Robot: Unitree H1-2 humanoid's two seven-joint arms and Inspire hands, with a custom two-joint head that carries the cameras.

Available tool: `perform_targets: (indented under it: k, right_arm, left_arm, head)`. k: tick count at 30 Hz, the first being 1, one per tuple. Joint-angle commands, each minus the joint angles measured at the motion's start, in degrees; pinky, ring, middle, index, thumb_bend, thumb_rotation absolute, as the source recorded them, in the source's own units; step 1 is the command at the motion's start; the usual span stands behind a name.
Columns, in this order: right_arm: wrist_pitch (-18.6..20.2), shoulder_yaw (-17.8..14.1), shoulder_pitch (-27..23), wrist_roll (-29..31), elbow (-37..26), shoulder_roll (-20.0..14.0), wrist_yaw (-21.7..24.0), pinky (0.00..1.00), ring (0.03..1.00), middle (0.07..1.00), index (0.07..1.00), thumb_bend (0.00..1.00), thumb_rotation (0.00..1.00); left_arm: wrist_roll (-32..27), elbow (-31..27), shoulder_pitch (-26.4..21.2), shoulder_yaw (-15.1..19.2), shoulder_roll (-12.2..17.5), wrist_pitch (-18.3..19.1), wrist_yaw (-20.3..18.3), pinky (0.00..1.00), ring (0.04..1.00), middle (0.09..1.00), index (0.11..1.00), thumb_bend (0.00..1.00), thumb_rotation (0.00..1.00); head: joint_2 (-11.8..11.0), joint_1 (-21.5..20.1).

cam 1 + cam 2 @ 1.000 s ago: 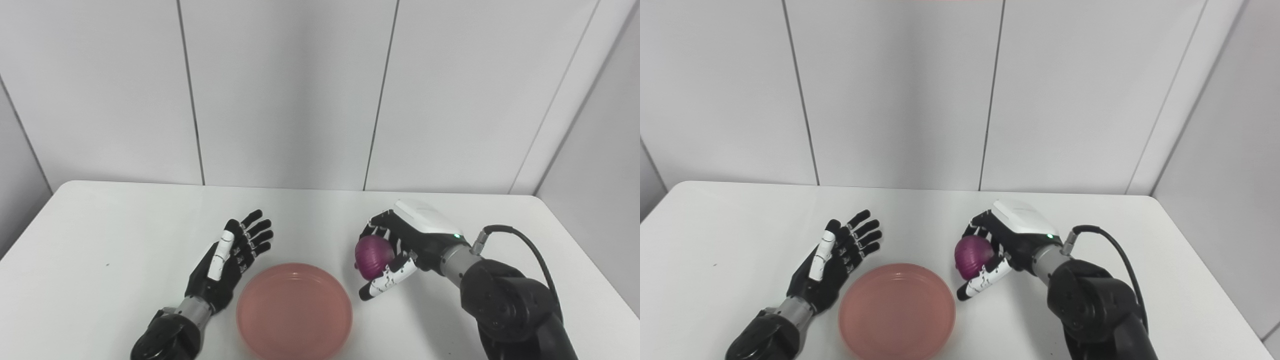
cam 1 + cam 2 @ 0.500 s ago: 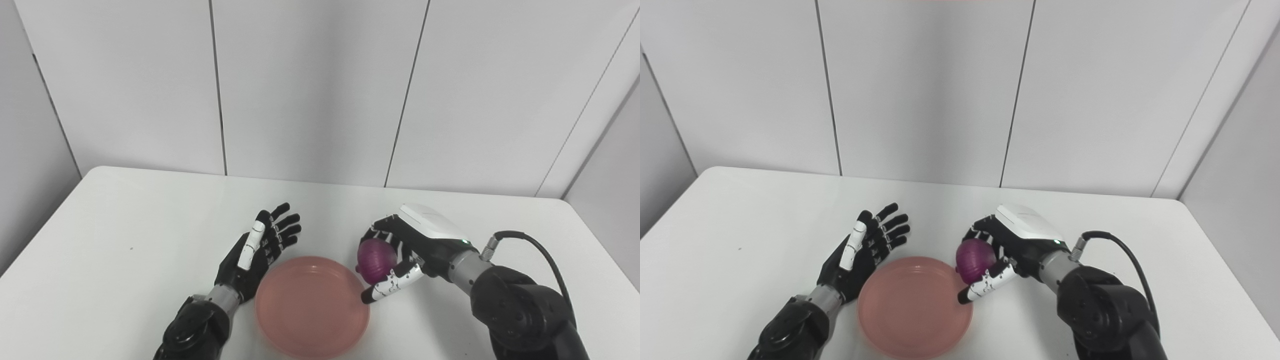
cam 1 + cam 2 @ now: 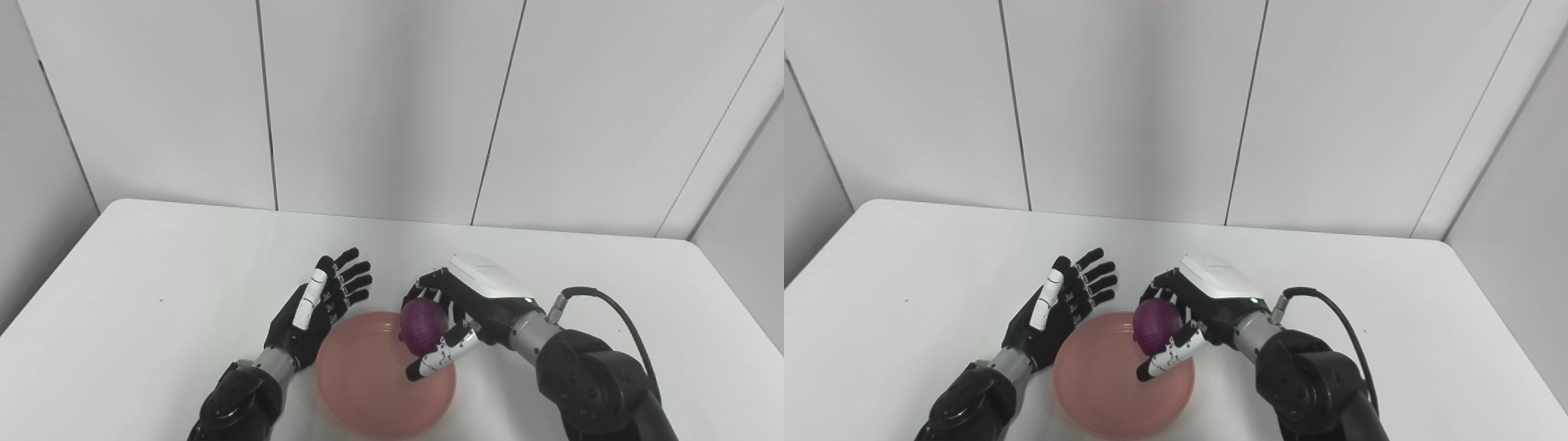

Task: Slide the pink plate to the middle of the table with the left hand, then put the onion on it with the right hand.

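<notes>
Nearest: pink plate (image 3: 367, 392) on the white table (image 3: 153, 294), near the front edge. Above its right rim: onion (image 3: 422, 318), clamped in the right hand (image 3: 465, 306). Just beside the left rim: left hand (image 3: 318, 303), fingers spread, empty. Beyond: panelled wall (image 3: 380, 104).

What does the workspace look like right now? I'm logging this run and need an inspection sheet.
Surface: white table, bare apart from the items below.
Job's things: pink plate near the front edge, about mid-table; purple onion held over its right part, not yet released.
Clutter: nothing seen.
Hands: left hand open, fingers spread, beside the plate's left rim; right hand shut on the onion.
Cables: black cable arching from the right wrist.
Surroundings: pale panelled walls behind and at the sides.
</notes>
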Motion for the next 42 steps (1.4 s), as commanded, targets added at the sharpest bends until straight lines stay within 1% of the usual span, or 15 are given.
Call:
perform_targets:
  k: [1,6,7,11,15,19,24,26,29,33,40,42]
  right_arm:
    - [-2.10,-0.60,-1.37,1.25,0.27,0.57,-3.42,0.36,0.448,0.537,0.606,0.90,0.27]
    - [-3.24,0.20,-0.21,2.18,2.69,0.61,-5.94,0.39,0.480,0.572,0.617,0.91,0.27]
    - [-4.02,0.40,0.21,2.43,3.65,0.62,-6.99,0.39,0.482,0.576,0.618,0.90,0.27]
    - [-6.51,1.11,1.25,3.25,6.55,0.26,-10.01,0.39,0.468,0.548,0.612,0.90,0.27]
    - [-8.61,2.15,2.14,3.16,9.20,-0.39,-12.51,0.40,0.476,0.555,0.616,0.89,0.27]
    - [-9.74,2.56,2.91,3.77,10.98,-0.57,-14.59,0.38,0.462,0.547,0.617,0.88,0.26]
    - [-10.08,2.95,3.18,3.80,12.56,-0.45,-15.82,0.39,0.468,0.555,0.630,0.87,0.25]
    - [-9.65,3.29,3.17,3.46,12.96,-0.42,-15.95,0.39,0.480,0.566,0.636,0.87,0.25]
    - [-8.74,3.81,3.10,2.68,12.88,-0.35,-15.66,0.41,0.500,0.582,0.640,0.86,0.26]
    - [-8.91,3.97,3.20,2.69,12.84,-0.37,-16.11,0.42,0.497,0.581,0.639,0.87,0.25]
    - [-9.37,3.90,3.11,3.22,12.66,-0.42,-16.59,0.40,0.489,0.579,0.643,0.87,0.24]
    - [-9.25,3.95,3.02,3.22,12.44,-0.47,-16.40,0.38,0.474,0.577,0.652,0.87,0.25]
  left_arm:
    - [1.48,3.34,3.56,-0.52,0.04,7.40,1.70,0.88,0.873,0.876,0.884,0.85,0.85]
    - [1.61,3.27,3.54,-0.59,0.07,7.31,1.70,0.89,0.870,0.867,0.878,0.84,0.86]
    - [1.66,3.13,3.58,-0.65,0.06,7.42,1.77,0.89,0.870,0.867,0.878,0.84,0.86]
    - [1.42,2.84,3.70,-0.64,-0.10,7.72,1.76,0.89,0.870,0.868,0.885,0.84,0.85]
    - [1.33,2.52,3.82,-0.86,0.04,7.81,1.32,0.89,0.873,0.874,0.892,0.84,0.86]
    - [1.31,2.51,3.83,-0.77,-0.12,7.90,1.58,0.89,0.869,0.868,0.887,0.83,0.86]
    - [1.26,2.66,3.82,-0.61,-0.26,7.94,1.63,0.90,0.875,0.870,0.887,0.82,0.87]
    - [1.34,2.83,3.83,-0.67,-0.20,7.64,1.46,0.90,0.876,0.872,0.887,0.83,0.87]
    - [1.45,2.98,3.84,-0.77,-0.10,7.45,1.29,0.90,0.878,0.877,0.889,0.82,0.87]
    - [1.14,3.54,3.71,-0.62,-0.11,7.23,1.01,0.91,0.884,0.880,0.894,0.83,0.86]
    - [1.50,3.84,3.62,-0.74,-0.23,7.06,1.29,0.90,0.881,0.880,0.896,0.84,0.87]
    - [1.45,4.02,3.58,-0.68,-0.29,7.01,1.32,0.90,0.880,0.878,0.896,0.84,0.86]
  head:
    - [-0.12,-0.13]
    - [-0.27,0.02]
    - [-0.28,0.15]
    - [-0.25,-0.01]
    - [-0.21,-0.30]
    - [-0.20,-0.14]
    - [-0.47,-0.14]
    - [-0.57,-0.10]
    - [-0.76,-0.10]
    - [-0.77,-0.13]
    - [-1.06,0.00]
    - [-1.12,-0.01]
